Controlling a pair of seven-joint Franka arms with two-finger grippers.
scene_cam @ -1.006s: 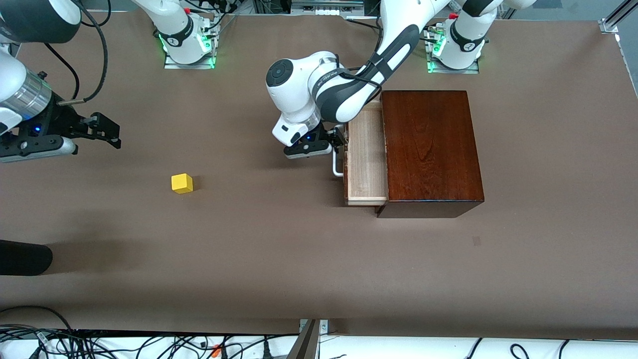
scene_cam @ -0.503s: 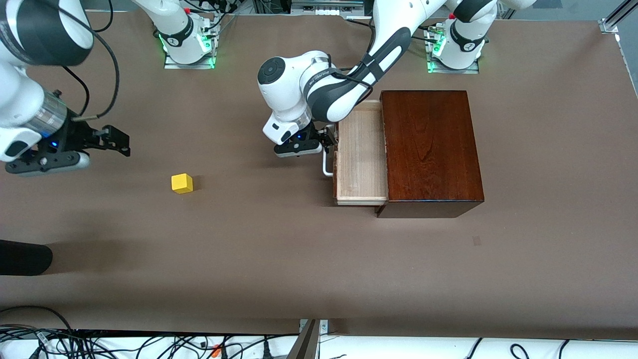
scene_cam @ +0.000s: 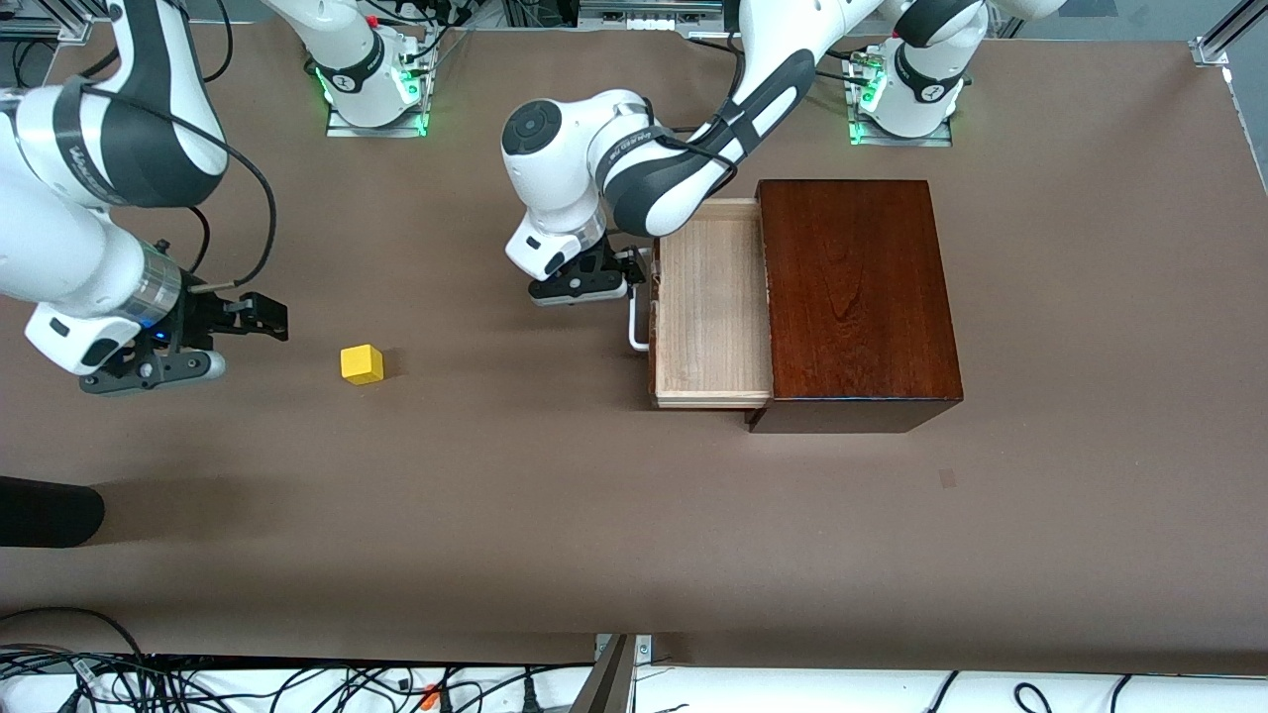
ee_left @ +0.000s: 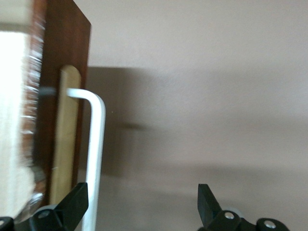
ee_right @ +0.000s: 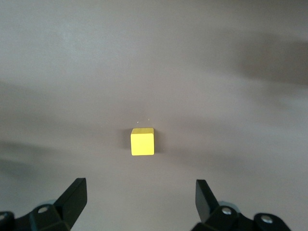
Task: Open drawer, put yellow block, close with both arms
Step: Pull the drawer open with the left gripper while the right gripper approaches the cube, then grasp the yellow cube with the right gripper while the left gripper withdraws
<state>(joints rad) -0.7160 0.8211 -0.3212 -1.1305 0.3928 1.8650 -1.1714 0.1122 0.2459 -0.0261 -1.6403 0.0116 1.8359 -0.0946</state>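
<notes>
one yellow block (scene_cam: 362, 363) near open right gripper (scene_cam: 260, 317).

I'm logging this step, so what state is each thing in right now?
drawer: pulled partway out of the box, nothing in it.
yellow block: on the table, not held.
left gripper: at the drawer handle, jaws open.
right gripper: jaws open, facing the yellow block, short of it.
</notes>
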